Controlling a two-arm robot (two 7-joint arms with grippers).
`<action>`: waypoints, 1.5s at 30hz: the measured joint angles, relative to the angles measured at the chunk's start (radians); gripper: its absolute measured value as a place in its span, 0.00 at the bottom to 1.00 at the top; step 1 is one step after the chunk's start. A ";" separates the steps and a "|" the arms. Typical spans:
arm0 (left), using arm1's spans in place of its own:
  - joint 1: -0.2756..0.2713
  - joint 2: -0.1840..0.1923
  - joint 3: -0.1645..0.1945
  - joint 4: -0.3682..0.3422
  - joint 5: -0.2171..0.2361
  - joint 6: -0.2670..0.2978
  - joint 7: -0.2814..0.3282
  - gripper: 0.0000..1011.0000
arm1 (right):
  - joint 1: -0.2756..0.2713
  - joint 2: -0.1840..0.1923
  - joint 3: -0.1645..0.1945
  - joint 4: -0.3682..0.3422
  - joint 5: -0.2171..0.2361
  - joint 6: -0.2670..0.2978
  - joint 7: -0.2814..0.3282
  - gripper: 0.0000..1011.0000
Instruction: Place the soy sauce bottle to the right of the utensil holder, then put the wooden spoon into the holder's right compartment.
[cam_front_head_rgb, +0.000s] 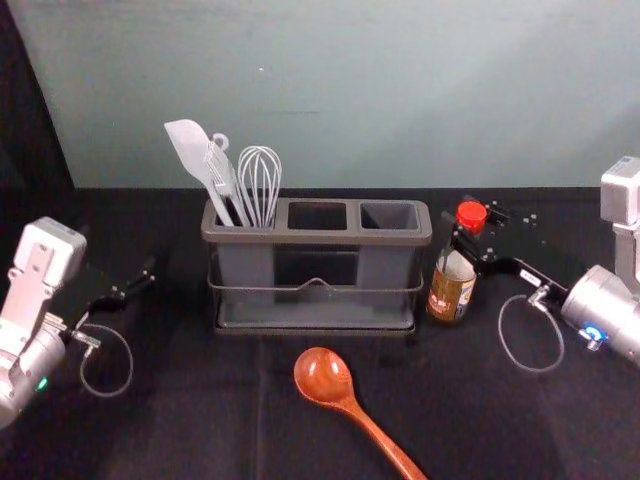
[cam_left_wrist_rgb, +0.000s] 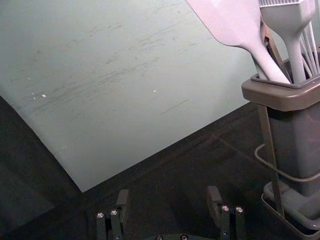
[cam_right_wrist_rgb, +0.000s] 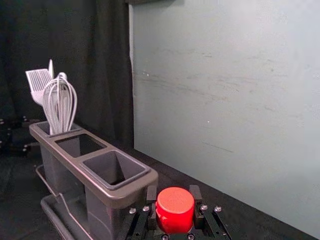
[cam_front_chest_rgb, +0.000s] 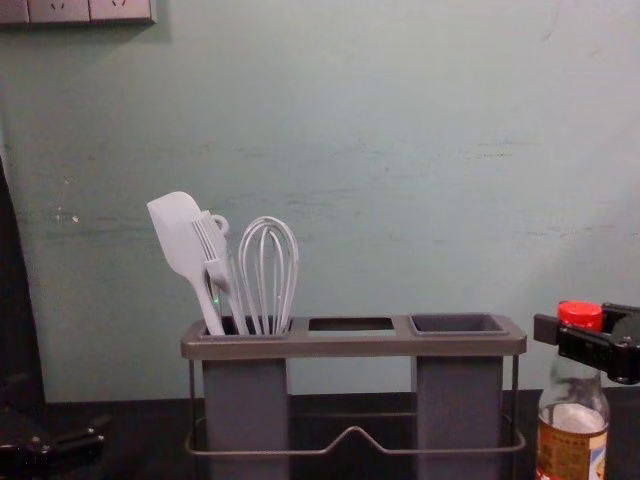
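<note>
Beside holder (cam_front_head_rgb: 316, 238), right gripper (cam_front_head_rgb: 474, 232) round upright bottle (cam_front_head_rgb: 452, 288), spoon (cam_front_head_rgb: 350, 405) diagonal, bowl (cam_front_head_rgb: 323, 376) rearward

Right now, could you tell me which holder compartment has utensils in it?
The left compartment: a whisk stands there; the middle one and right one are empty.

It looks like a lab or test bay: black cloth over the worktop (cam_front_head_rgb: 190, 430), a dark curtain (cam_right_wrist_rgb: 75, 30) beyond a far corner, robot arms (cam_front_head_rgb: 612, 315) at both side edges — and, behind the far edge, a scuffed plain wall (cam_front_chest_rgb: 400, 120) (with power sockets (cam_front_chest_rgb: 60, 10)).
</note>
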 joint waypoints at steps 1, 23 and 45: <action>0.000 0.000 0.000 0.000 0.000 0.000 0.000 1.00 | -0.001 0.001 0.000 -0.001 -0.001 0.002 -0.003 0.39; 0.000 0.000 0.000 0.000 0.000 0.000 0.000 1.00 | -0.005 0.001 0.001 -0.006 -0.001 0.020 -0.017 0.39; 0.000 0.000 0.000 0.000 0.000 0.000 0.000 1.00 | -0.005 0.001 0.002 -0.005 0.000 0.016 -0.015 0.88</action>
